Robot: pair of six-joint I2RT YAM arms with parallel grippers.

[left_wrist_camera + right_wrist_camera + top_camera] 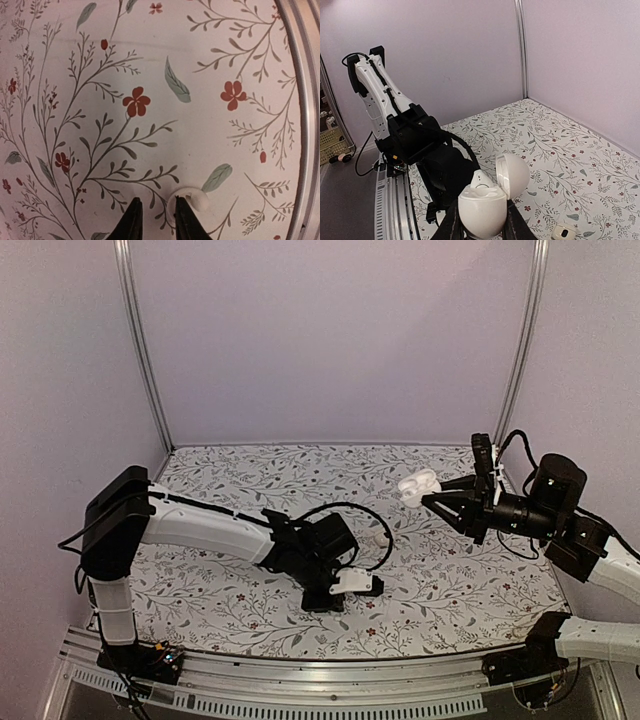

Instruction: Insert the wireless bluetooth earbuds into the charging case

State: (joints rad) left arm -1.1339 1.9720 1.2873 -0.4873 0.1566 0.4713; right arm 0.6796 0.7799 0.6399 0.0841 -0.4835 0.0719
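The right claw (481,227), raised over the far right of the tabletop (250,610), grips the charging case (482,207), whose lid is open with one earbud (481,180) seated inside. The left claw (156,204) points down at the near middle, jaws narrowly apart on nothing. A second earbud (200,200) lies partly hidden behind one finger.

Charging case (482,212) open, lifted; earbud (196,198) on table (210,125).

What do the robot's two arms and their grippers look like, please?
The left arm and the right arm both have white shell links with black joints and wrists. A thin black cable loops beside the left wrist. The left gripper and the right gripper each end in two slim, pointed black fingers. No markings are legible.
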